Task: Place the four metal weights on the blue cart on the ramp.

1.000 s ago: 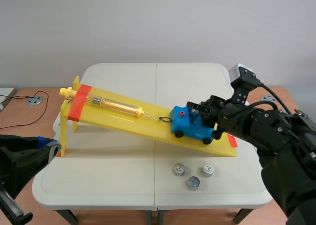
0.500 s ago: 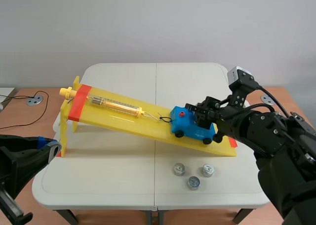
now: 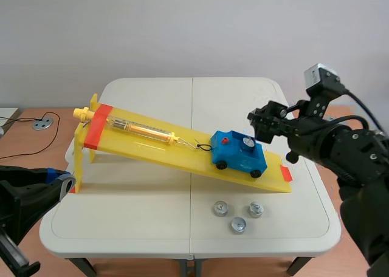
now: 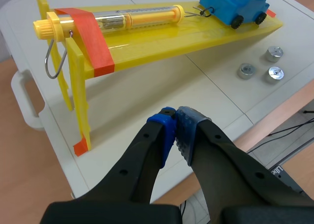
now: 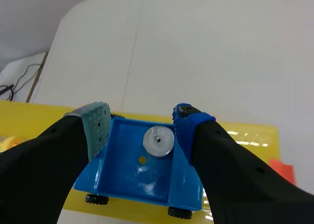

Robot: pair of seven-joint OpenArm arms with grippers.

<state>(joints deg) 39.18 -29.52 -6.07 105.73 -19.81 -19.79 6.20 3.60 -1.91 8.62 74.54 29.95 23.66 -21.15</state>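
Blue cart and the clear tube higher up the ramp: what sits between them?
A thin wire hook joining tube to blue cart, over bare yellow ramp; left wrist view shows it.

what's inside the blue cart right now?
One metal weight sits in the blue cart, beside a small hole in its floor. The open right gripper hides the bed's side edges; nothing else shows.

In the left wrist view the blue cart [image 4: 234,5] runs off the picture's edge, so the weight [image 5: 158,140] inside it is hidden there. The fingers [image 5: 95,123] of the right gripper [image 5: 142,112] cover the cart's side walls. The left arm [image 3: 24,207], by the table's [image 3: 121,228] near left corner, is mostly cut off. The spring scale's [image 3: 143,130] markings are too small to read.
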